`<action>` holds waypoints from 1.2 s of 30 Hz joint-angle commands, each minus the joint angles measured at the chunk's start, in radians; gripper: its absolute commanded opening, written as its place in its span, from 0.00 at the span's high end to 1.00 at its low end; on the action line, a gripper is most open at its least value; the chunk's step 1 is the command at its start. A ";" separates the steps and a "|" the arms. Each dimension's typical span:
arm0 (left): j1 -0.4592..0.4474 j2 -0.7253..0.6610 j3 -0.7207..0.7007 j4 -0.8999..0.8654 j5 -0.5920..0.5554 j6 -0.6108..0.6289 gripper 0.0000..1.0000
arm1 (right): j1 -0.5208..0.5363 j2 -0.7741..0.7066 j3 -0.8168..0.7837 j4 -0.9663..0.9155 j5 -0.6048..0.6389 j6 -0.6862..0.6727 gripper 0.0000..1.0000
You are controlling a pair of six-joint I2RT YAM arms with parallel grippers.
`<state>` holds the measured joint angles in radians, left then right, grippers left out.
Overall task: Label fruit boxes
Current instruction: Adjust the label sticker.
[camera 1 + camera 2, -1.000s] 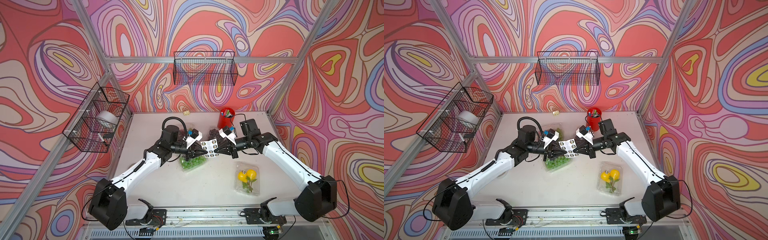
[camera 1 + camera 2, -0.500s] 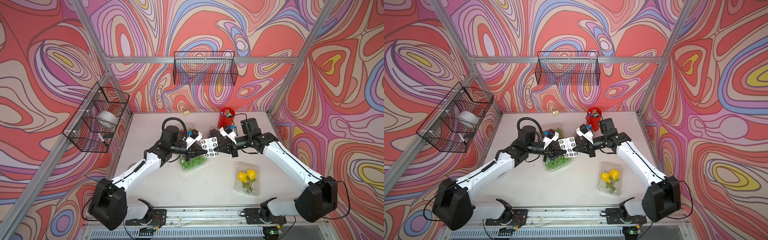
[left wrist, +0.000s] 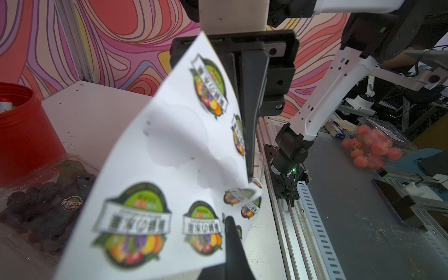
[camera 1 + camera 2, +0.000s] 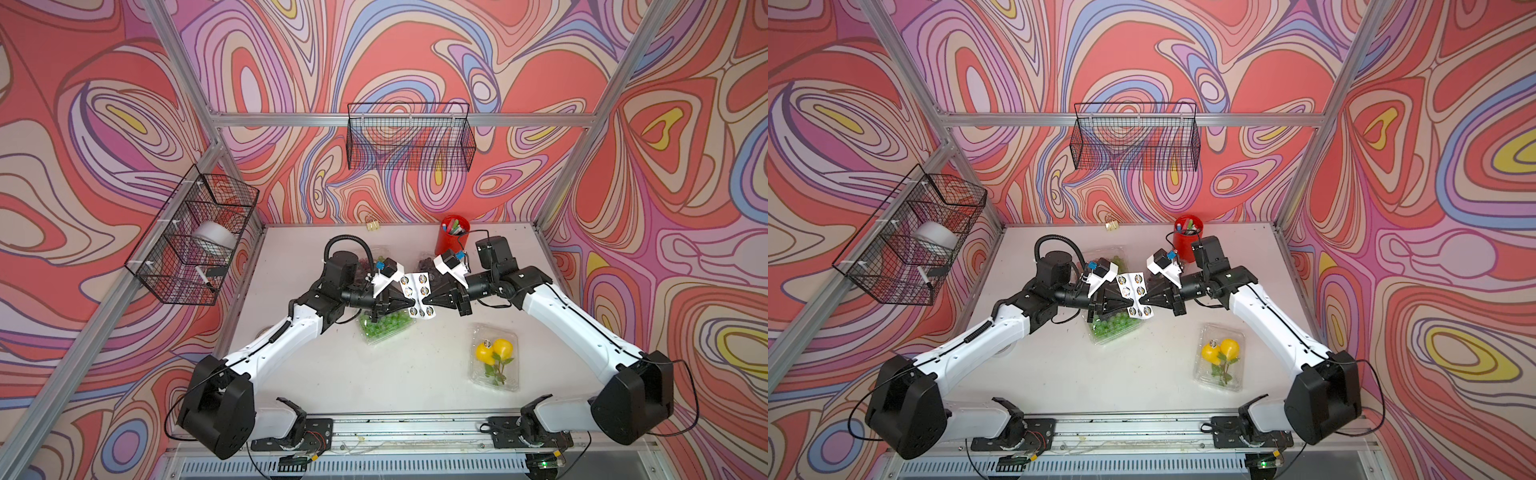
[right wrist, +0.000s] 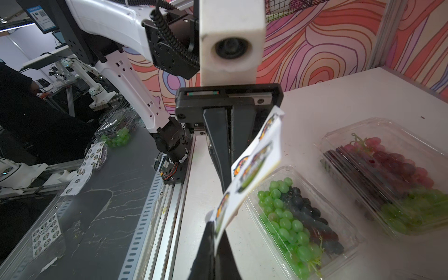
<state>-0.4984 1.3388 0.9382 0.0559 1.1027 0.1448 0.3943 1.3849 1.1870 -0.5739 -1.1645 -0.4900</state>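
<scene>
A white sticker sheet hangs in the air over the table's middle, pinched from both sides. My left gripper is shut on one edge of the sheet. My right gripper is shut on the opposite edge of it. A fruit box of green grapes lies just below them. A box of mixed red and green grapes sits behind the left arm. The purple-grape box and the yellow-fruit box each carry a round sticker.
A red pen cup stands at the back, close behind the right wrist. Black wire baskets hang on the back wall and the left wall. A small clip lies at the back edge. The arms' base rail runs along the front.
My left gripper's jaws have closed on the sticker sheet. Both arms and the sheet have barely shifted.
</scene>
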 commanded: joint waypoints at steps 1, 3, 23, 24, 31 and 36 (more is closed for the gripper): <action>-0.005 -0.001 0.024 0.011 0.039 0.010 1.00 | 0.005 -0.001 -0.026 0.082 0.073 0.057 1.00; -0.005 -0.004 0.025 0.003 0.039 0.015 1.00 | 0.005 -0.001 -0.030 0.089 0.080 0.065 1.00; -0.005 -0.015 0.022 -0.021 0.011 0.050 1.00 | 0.005 -0.093 -0.058 0.001 0.141 0.008 1.00; -0.005 -0.016 0.022 -0.021 0.011 0.052 1.00 | 0.005 -0.097 -0.061 0.003 0.145 0.010 1.00; -0.005 -0.007 0.016 0.009 0.024 0.061 1.00 | 0.005 -0.101 -0.075 0.015 0.112 0.021 1.00; -0.005 0.011 0.010 0.091 0.056 0.030 1.00 | 0.005 -0.089 -0.078 0.013 0.107 0.026 1.00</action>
<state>-0.4980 1.3396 0.9386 0.0677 1.1084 0.1783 0.3943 1.2934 1.1275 -0.5537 -1.0473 -0.4694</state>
